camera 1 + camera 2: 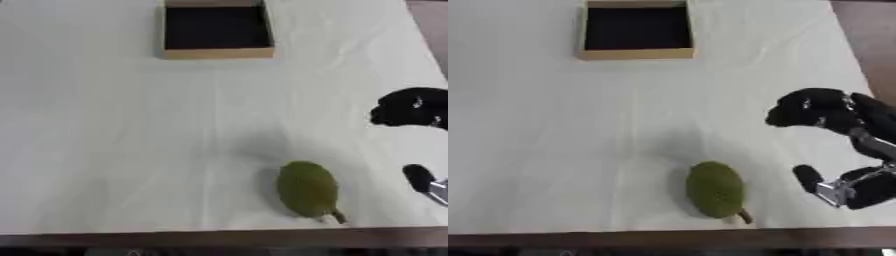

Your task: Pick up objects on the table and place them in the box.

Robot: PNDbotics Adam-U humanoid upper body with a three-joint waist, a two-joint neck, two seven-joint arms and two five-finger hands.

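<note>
Right hand enters from the 3 o'clock edge. Fingers bend forward in a loose arc, tips aimed toward 9 o'clock; thumb juts out below them at about 4 o'clock in the view. Wide gap between fingers and thumb, nothing inside it, so the hand is spread and holds nothing. It seems to sit well above the table. Only the finger mass and thumb tip show in the left eye view; the right eye view shows more of the fingers and thumb.

Fruit: green, oval, bumpy skin, short brownish stem at its 4 o'clock end. Lies flat on the white table near the 6 o'clock edge, long axis roughly 10 to 4. It is at 9 o'clock from the thumb, near but apart, and at about 7 o'clock from the fingertips. No contact.

Box: tan walls, dark inside, open top, at 12 o'clock by the far edge. Well apart from fruit and hand. Nothing visible inside.

Left hand shows in neither view.
</note>
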